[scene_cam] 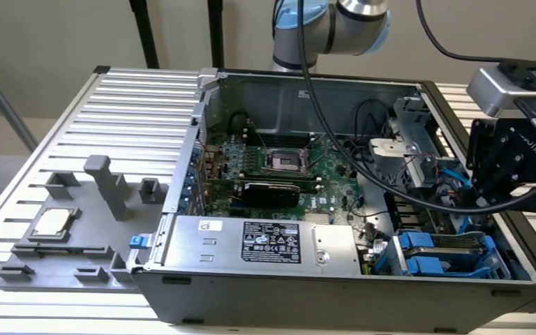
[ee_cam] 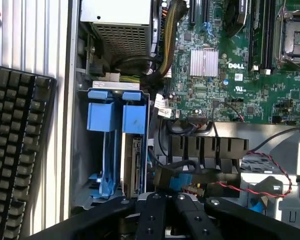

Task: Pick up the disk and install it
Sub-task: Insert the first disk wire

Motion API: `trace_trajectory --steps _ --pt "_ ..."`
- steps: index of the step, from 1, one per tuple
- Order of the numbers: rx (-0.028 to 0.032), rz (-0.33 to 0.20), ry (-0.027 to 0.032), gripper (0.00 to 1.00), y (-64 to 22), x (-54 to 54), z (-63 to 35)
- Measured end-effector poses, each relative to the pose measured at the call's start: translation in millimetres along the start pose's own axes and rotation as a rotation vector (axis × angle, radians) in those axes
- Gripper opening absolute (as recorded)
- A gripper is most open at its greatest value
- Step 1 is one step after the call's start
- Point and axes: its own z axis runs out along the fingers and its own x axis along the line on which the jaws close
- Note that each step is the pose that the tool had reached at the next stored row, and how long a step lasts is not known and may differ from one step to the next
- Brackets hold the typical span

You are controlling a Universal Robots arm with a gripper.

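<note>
Now the gripper (ee_cam: 166, 199) hangs clamped shut on nothing, just above the drive bay (ee_cam: 82, 150). The disk (ee_cam: 135, 165) stands on edge inside, long axis level, blue end toward the power supply (scene_cam: 249, 241). Two blue carriers (ee_cam: 104, 116), one disk.

- flat silver-grey metal hard drive in bright blue plastic carrier (ee_cam: 135, 150); stands on edge, slotted in the drive bay (ee_cam: 82, 150) at a corner of the open computer case
- only its narrow edge and blue end tab show
</note>
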Motion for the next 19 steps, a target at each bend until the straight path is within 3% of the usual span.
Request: trace_trajectory --steps 2,4,7,8,15,17,19 --pt "0.0001 -0.002 -0.0028 0.12 -0.1 -0.5 2.6" --pt "0.0002 -0.003 -0.0134 0.24 -0.2 -0.5 3.4" --pt "0.0007 -0.005 -0.0436 0.30 0.3 -0.4 3.5" --pt "0.0008 -0.006 -0.0531 0.37 0.7 -0.2 3.5" --pt "0.0020 -0.009 -0.1176 0.37 12.1 7.9 4.0" --pt "0.0023 -0.010 -0.1336 0.37 15.4 11.5 4.1" --pt "0.0024 -0.011 -0.1453 0.37 16.1 16.1 3.9"
